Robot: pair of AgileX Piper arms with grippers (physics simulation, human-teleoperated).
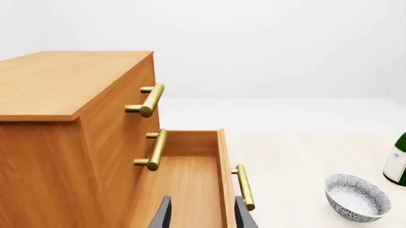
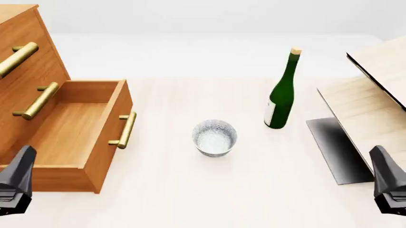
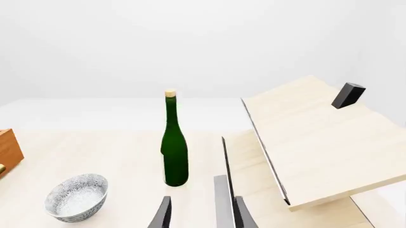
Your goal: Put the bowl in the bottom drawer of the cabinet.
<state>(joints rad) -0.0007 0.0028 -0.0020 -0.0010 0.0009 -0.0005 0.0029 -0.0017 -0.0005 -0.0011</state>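
The speckled white bowl (image 2: pixel 214 137) stands upright on the table, right of the cabinet (image 2: pixel 38 66). The bottom drawer (image 2: pixel 63 133) is pulled out and holds nothing; its brass handle (image 2: pixel 123 130) faces the bowl. My left gripper (image 2: pixel 22 164) hangs open near the drawer's front left corner. In the left wrist view its fingers (image 1: pixel 161 213) frame the drawer (image 1: pixel 190 180), with the bowl (image 1: pixel 356 197) off to the side. My right gripper (image 2: pixel 382 164) is open at the near right, well away from the bowl (image 3: pixel 76 197).
A green wine bottle (image 2: pixel 282 92) stands just behind and right of the bowl. A pale wooden structure (image 2: pixel 368 104) with a black panel (image 2: pixel 336 147) fills the right side. Two upper drawer fronts with brass handles stay closed above the open drawer.
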